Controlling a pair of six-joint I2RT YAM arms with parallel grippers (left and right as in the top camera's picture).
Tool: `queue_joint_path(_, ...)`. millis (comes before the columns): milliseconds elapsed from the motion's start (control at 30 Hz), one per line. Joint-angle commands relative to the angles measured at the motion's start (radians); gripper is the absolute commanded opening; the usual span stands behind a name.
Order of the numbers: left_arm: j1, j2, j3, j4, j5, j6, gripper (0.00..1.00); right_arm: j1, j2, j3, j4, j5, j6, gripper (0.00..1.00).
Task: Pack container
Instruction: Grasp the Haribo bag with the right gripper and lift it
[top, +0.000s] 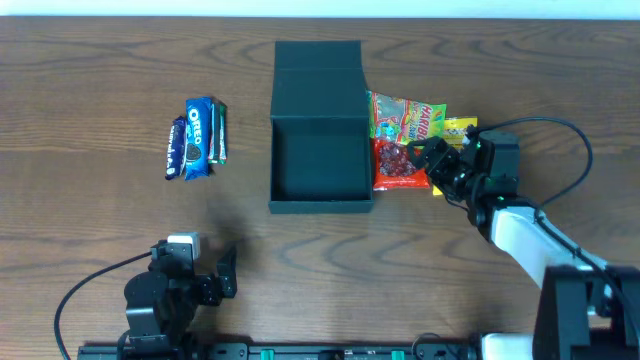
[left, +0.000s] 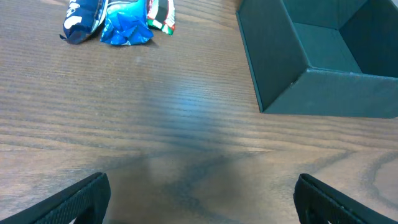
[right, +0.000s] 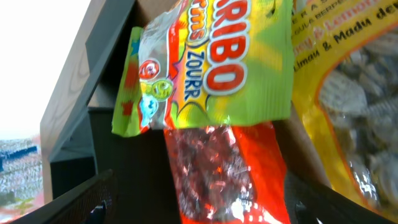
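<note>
Container (top: 320, 205), a dark teal-green rigid box, stood open while the wide-jawed right gripper (top: 425, 158) hovered over a glossy red packet (top: 395, 165), best pinched mid-body; the left gripper (left: 202, 186) gaped empty.

You've got one box (top: 320, 206) and six snack packets: three in the left pile (top: 197, 138), three in the right pile (top: 408, 140).

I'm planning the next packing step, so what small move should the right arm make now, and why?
Probably lower the right gripper slightly and close on the shiny red plastic snack packet. Its jaws stand open astride that packet, and the dark teal square container beside it is open and empty.
</note>
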Motion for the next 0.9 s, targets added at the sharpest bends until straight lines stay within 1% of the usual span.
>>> queue_joint_path(0, 0.006, -0.006, -0.004, 0.000, 0.015, 0.000, 0.95, 0.008, 0.049, -0.006, 0.048, 0.012, 0.033, 0.83)
queue_joint_path(133, 0.006, -0.006, -0.004, 0.000, 0.015, 0.000, 0.95, 0.008, 0.113, -0.006, 0.150, 0.014, 0.035, 0.77)
queue_joint_path(300, 0.006, -0.006, -0.004, 0.000, 0.015, 0.000, 0.95, 0.008, 0.201, -0.006, 0.276, 0.014, 0.097, 0.73)
queue_joint_path(333, 0.006, -0.006, -0.004, 0.000, 0.015, 0.000, 0.95, 0.008, 0.219, -0.006, 0.305, 0.013, 0.101, 0.72)
queue_joint_path(367, 0.006, -0.006, -0.004, 0.000, 0.015, 0.000, 0.95, 0.008, 0.238, -0.005, 0.340, 0.013, 0.105, 0.68)
queue_joint_path(433, 0.006, -0.006, -0.004, 0.000, 0.015, 0.000, 0.95, 0.008, 0.265, 0.002, 0.401, 0.011, 0.116, 0.56)
queue_joint_path(467, 0.006, -0.006, -0.004, 0.000, 0.015, 0.000, 0.95, 0.008, 0.275, 0.008, 0.432, 0.009, 0.120, 0.44)
queue_joint_path(500, 0.006, -0.006, -0.004, 0.000, 0.015, 0.000, 0.95, 0.008, 0.281, 0.016, 0.459, 0.004, 0.119, 0.12)
queue_joint_path(533, 0.006, -0.006, -0.004, 0.000, 0.015, 0.000, 0.95, 0.008, 0.282, 0.032, 0.483, -0.009, 0.118, 0.01)
queue_joint_path(700, 0.006, -0.006, -0.004, 0.000, 0.015, 0.000, 0.95, 0.006, 0.259, 0.148, 0.489, -0.184, 0.086, 0.01)
queue_joint_path(833, 0.006, -0.006, -0.004, 0.000, 0.015, 0.000, 0.95, 0.008, 0.203, 0.265, 0.396, -0.288, 0.007, 0.02)
queue_joint_path(867, 0.006, -0.006, -0.004, 0.000, 0.015, 0.000, 0.95, 0.008, 0.188, 0.305, 0.355, -0.328, -0.035, 0.02)
